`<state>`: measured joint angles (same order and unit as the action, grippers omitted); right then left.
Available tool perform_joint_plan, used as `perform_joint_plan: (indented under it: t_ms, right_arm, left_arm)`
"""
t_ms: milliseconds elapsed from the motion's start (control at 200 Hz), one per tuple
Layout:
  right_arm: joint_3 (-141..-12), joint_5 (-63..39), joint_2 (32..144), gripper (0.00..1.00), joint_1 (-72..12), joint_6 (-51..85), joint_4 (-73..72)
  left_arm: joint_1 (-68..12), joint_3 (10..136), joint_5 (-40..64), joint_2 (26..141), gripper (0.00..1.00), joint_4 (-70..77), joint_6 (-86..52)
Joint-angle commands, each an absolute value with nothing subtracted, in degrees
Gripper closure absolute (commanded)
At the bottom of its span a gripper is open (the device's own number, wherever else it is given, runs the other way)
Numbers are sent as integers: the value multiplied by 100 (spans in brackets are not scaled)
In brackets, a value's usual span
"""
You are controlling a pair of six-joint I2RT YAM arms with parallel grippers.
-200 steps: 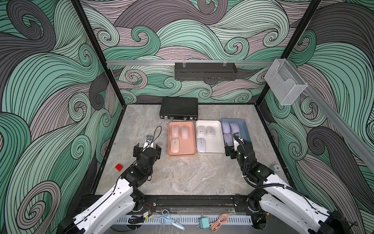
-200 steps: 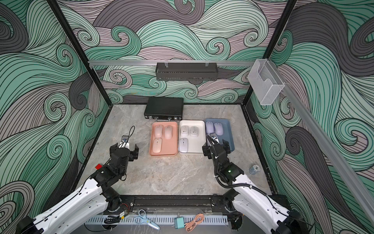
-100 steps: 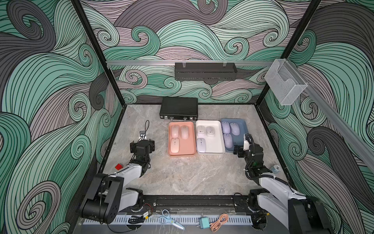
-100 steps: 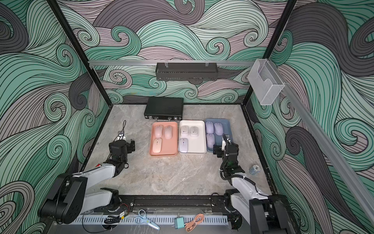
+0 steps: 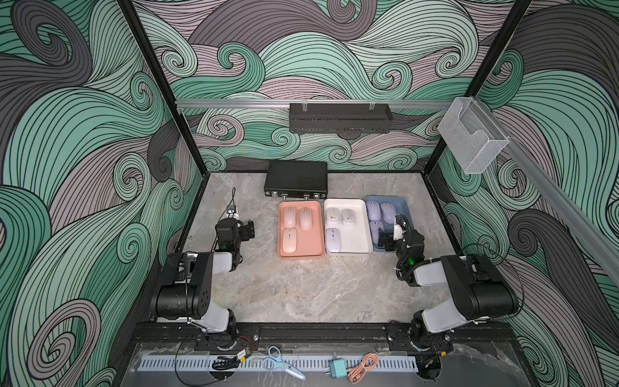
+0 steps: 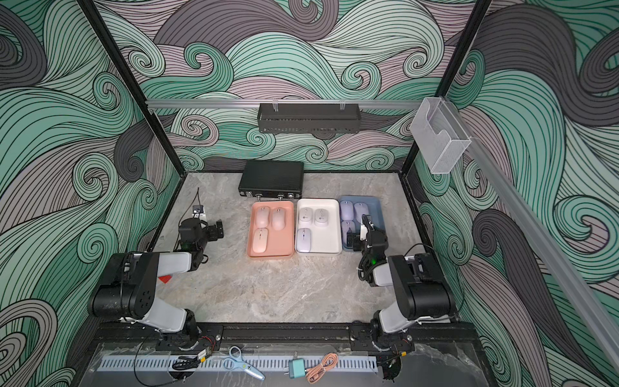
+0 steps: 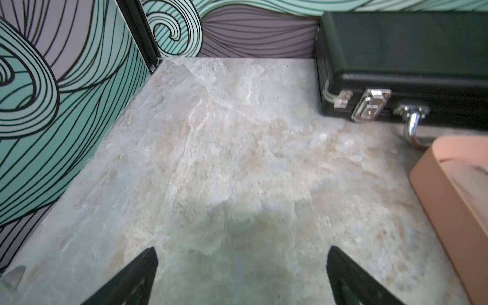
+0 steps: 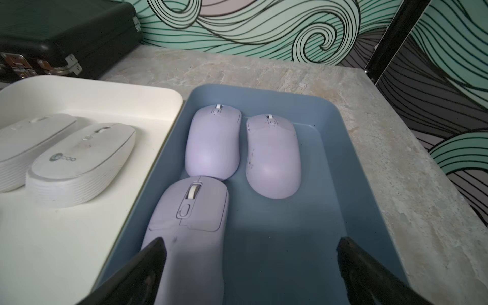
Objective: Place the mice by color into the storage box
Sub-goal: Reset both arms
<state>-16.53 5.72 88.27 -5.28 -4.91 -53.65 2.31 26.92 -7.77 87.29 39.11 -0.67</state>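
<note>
Though partly blurred, a logo (image 8: 62, 158) ending "coo" marks one whitish oval mouse (image 8: 87, 169) in the white plastic tray (image 8: 66, 237). Left pincer (image 7: 243, 249) and right pincer (image 8: 250, 239) gape wide, empty.

Under my left jaws the desk (image 7: 211, 132) looks like matt, veined stone. Beyond them, the black case (image 7: 396, 47) has a grained skin and shiny metal latches (image 7: 369, 105). Ahead of my right jaws, the lavender mice (image 8: 214, 142) are smooth, satiny plastic in a matt blue plastic tray (image 8: 290, 237); beside it, the white mouse (image 8: 79, 163) has ribbed sides.
</note>
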Motion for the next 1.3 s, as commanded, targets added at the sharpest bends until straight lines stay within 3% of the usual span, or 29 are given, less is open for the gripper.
perform_joint_plan:
  t_ms: [0, 75, 1296]
  right_arm:
    - [-2177, 646, 8902, 1, -375, -349, -5252]
    - [-2415, 174, 8731, 0, -45, -116, -4497]
    - [-2417, 323, 8783, 0, -146, -185, -4592]
  left_arm:
    - [333, 2805, -316, 8742, 1, 3619, -228]
    - [333, 2804, -316, 8741, 1, 3628, -228]
    - [333, 2790, -316, 8729, 1, 3634, -229]
